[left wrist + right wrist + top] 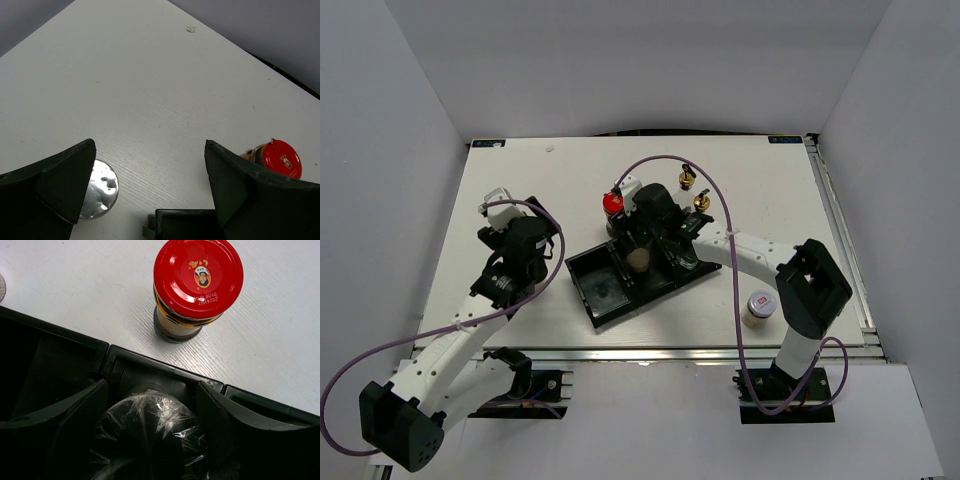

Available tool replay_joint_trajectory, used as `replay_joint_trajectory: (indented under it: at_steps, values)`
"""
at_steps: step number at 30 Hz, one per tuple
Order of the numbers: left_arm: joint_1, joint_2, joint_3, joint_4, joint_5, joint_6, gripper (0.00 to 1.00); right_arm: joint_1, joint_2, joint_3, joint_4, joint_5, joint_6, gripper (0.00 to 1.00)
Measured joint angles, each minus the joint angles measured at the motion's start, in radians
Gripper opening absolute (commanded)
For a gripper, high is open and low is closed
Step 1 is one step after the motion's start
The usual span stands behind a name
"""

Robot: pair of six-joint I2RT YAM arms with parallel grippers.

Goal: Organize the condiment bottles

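My right gripper point(642, 250) point(152, 384) is shut on a plastic-wrapped shaker point(638, 259) point(150, 430) and holds it in the middle compartment of the black tray point(582, 292) point(65, 335). The red-lidded brown jar point(612, 203) point(197, 277) stands just behind the tray. Two glass bottles with gold spouts point(687, 178) point(700, 203) stand further back. A white-capped shaker point(757, 307) stands at the front right. My left gripper point(542, 252) point(150, 143) is open and empty. A silver-capped shaker point(100, 189) stands by its left finger, left of the tray corner point(185, 216); the top view hides it.
The red-lidded jar also shows at the right of the left wrist view point(281, 158). Purple cables loop over both arms. White walls close in the table on three sides. The tray's left compartment point(605, 290) lies beside the left gripper.
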Motion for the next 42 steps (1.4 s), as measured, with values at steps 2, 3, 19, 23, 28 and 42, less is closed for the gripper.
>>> replay_joint_trajectory:
  at_steps: [2,3,19,23,28,42]
  values:
    - [0.0,0.008,0.003,-0.001,0.004,-0.002,0.98,0.001,0.0,0.0,0.0,0.003,0.001,0.73]
    - [0.0,0.01,0.003,-0.001,0.009,-0.002,0.98,0.001,0.0,0.0,0.0,0.006,0.002,0.79]
    - [0.0,0.015,0.008,0.001,0.032,0.002,0.98,0.013,0.002,0.077,-0.034,0.053,-0.035,0.9]
    - [0.0,0.015,0.008,0.001,0.031,0.008,0.98,0.013,0.043,0.209,-0.038,0.078,-0.063,0.89]
    - [0.0,0.01,0.008,0.001,0.029,0.018,0.98,0.013,0.16,0.374,-0.045,0.101,-0.087,0.89]
    - [0.011,0.025,0.008,0.01,-0.024,0.072,0.98,-0.01,0.396,0.546,-0.17,0.161,-0.08,0.89]
